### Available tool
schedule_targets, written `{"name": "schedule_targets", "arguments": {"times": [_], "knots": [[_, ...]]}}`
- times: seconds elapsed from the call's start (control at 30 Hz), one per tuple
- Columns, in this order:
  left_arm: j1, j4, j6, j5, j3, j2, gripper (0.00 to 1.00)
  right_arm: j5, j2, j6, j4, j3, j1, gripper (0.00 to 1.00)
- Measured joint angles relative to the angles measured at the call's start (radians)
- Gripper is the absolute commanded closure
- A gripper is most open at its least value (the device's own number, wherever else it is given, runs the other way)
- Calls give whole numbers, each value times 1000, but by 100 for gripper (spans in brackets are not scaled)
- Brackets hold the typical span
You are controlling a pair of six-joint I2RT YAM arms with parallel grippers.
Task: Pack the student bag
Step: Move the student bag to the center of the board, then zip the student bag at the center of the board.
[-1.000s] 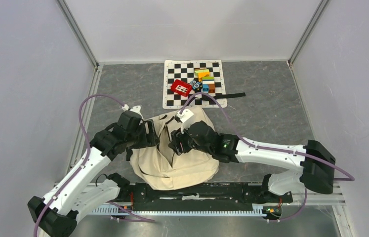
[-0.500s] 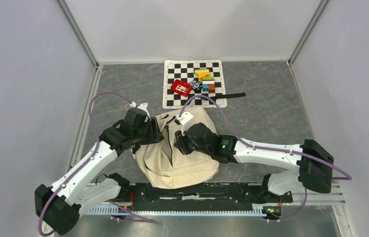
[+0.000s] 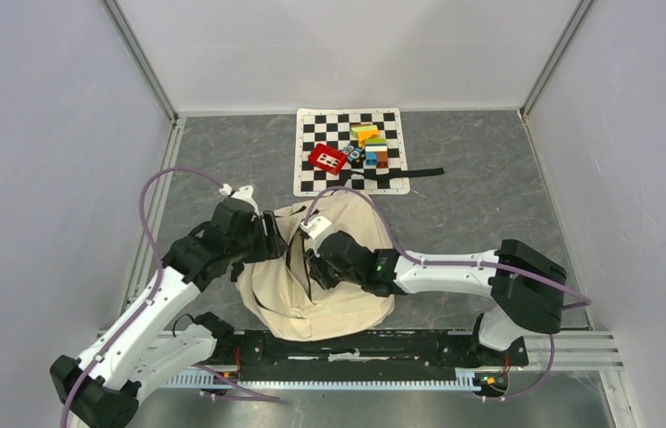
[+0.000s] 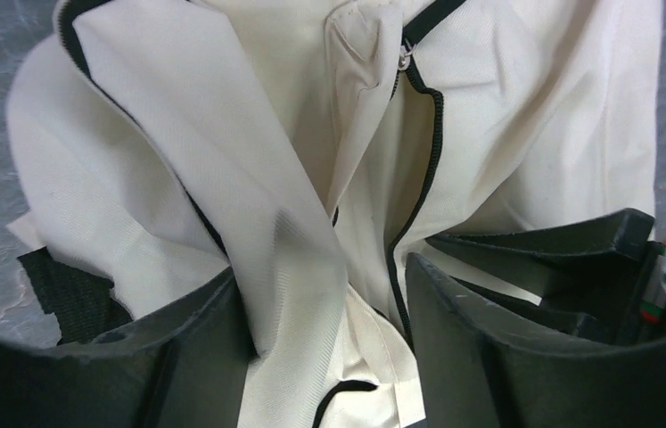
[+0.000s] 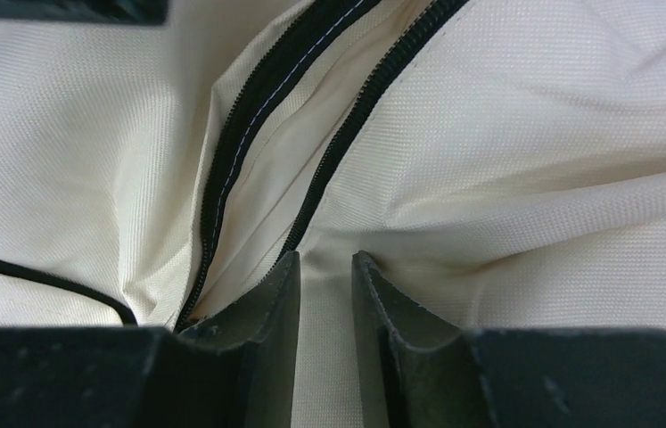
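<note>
The student bag (image 3: pixel 342 308) slumps on the table (image 3: pixel 489 205) — left pincer (image 4: pixel 329 267) open over a thick fold at its left, right pincer (image 5: pixel 324 267) slightly open over cloth beside the zipper (image 5: pixel 349 134).

The bag (image 3: pixel 329 290) is cream, with black zip tape (image 5: pixel 249 116) stitched in white and a black strap (image 4: pixel 70 299). The left tool (image 4: pixel 320 294) and right tool (image 5: pixel 326 267) are matt black. Beyond the tools is a black-and-white chequered mat (image 3: pixel 311 134), a red block (image 3: pixel 326 158) and a yellow, green, orange and blue stack (image 3: pixel 372 147). The worktop (image 3: pixel 481 205) is marbled grey.
</note>
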Motion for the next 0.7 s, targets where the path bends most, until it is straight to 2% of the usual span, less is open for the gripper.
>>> {"name": "schedule_targets", "arguments": {"times": [0.2, 0.4, 0.53, 0.7], "knots": [[0, -54, 25, -13, 100, -18, 1, 13, -91, -14, -79, 2, 0, 52], [1, -18, 50, 3, 173, 64, 0, 20, -227, -61, -158, 55, -68, 37], [11, 49, 51, 38, 174, 168, 0, -6, -261, -85, -164, 69, -187, 34], [21, 126, 52, 68, 170, 290, 0, -58, -206, -117, -188, 97, -311, 32]]}}
